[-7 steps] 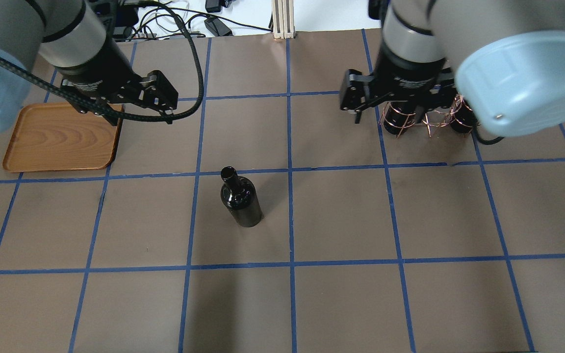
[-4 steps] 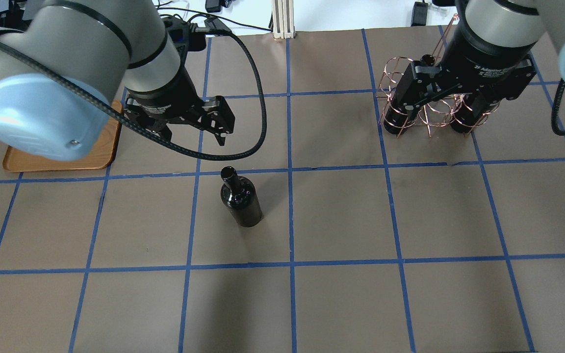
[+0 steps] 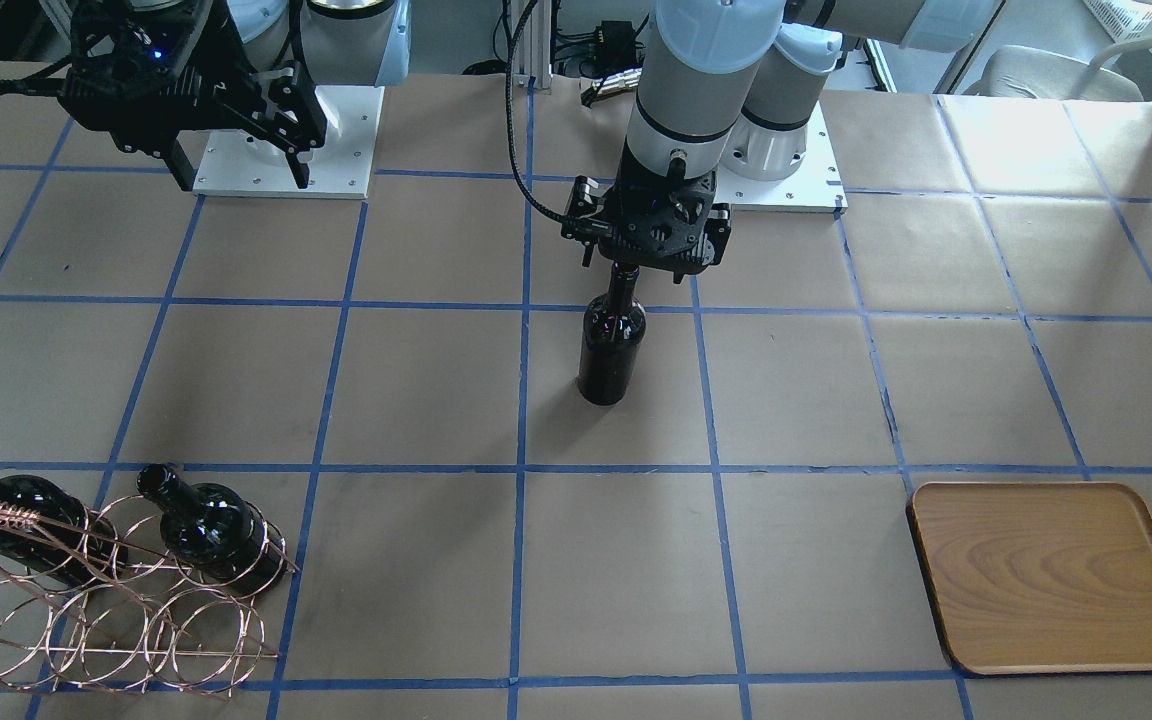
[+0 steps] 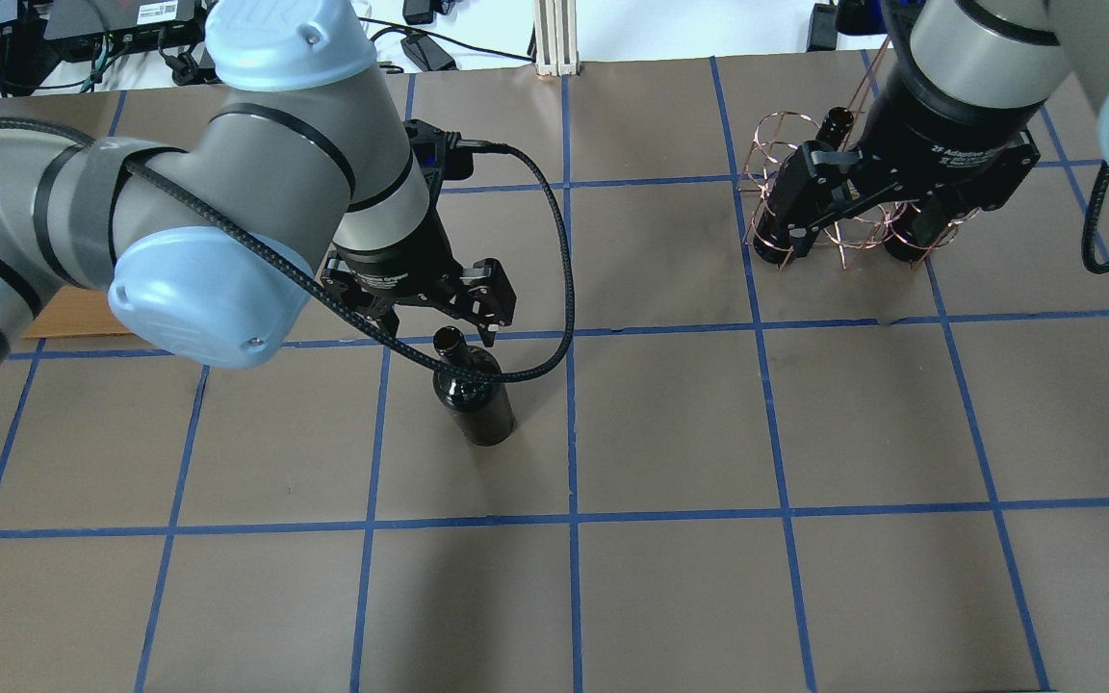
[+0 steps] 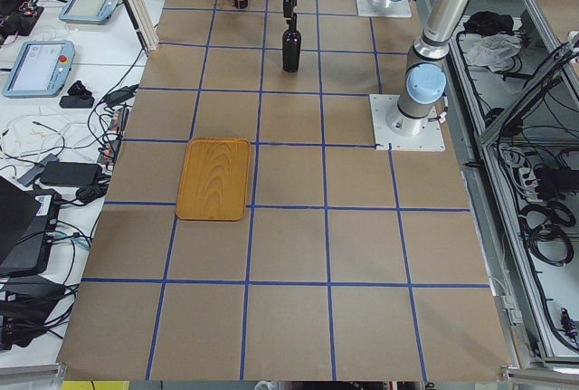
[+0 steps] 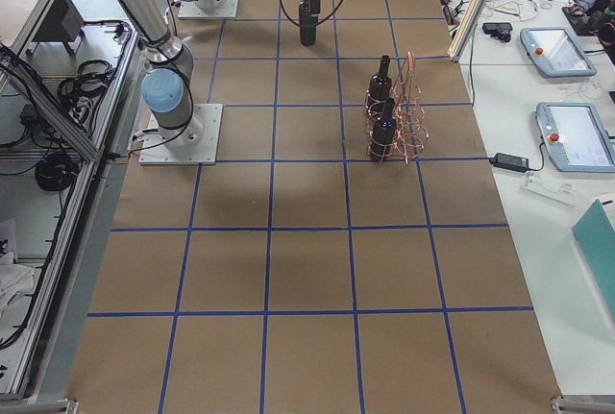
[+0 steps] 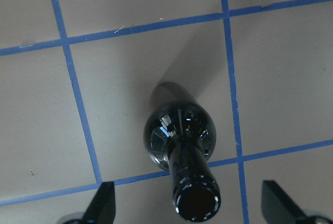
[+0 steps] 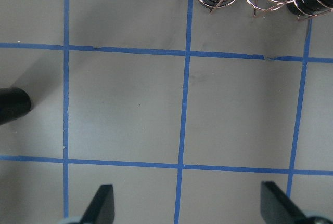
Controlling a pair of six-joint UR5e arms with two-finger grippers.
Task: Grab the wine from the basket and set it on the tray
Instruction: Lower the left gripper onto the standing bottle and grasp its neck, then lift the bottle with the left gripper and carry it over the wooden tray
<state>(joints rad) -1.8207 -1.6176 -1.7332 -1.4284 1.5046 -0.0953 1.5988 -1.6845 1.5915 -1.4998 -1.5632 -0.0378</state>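
Front view: the bottle (image 3: 611, 345) stands upright mid-table, out of the basket (image 3: 106, 620) and well apart from the tray (image 3: 1056, 580); the left gripper (image 3: 636, 268) hangs right over its neck, while the right gripper (image 3: 241, 175) is raised near the robot's base, spread wide and holding nothing; two other bottles (image 3: 201, 525) lie in the basket.

Overhead view: the left gripper sits just behind the bottle's mouth, and the arm hides nearly all of the tray, which the front view shows whole and bare.

Left wrist view: only here is the alignment plain; both fingers (image 7: 101, 203) stand wide apart with the bottle's mouth between them, a shade off centre, and nothing is clamped. To do this step well, I would centre the mouth, lower until the pads sit below the lip, close firmly on the slim glossy neck, then lift straight up so that the bottle does not swing.

Right wrist view: its fingers (image 8: 104, 203) are wide open over bare table (image 8: 125, 104), with the basket at the top edge.

Left side view: it gives, as the front view does, the whole run from the bottle to the tray (image 5: 214, 177).

Right side view: it shows the basket's upright frame and handle; the far gripper's height on the neck is too small to judge.
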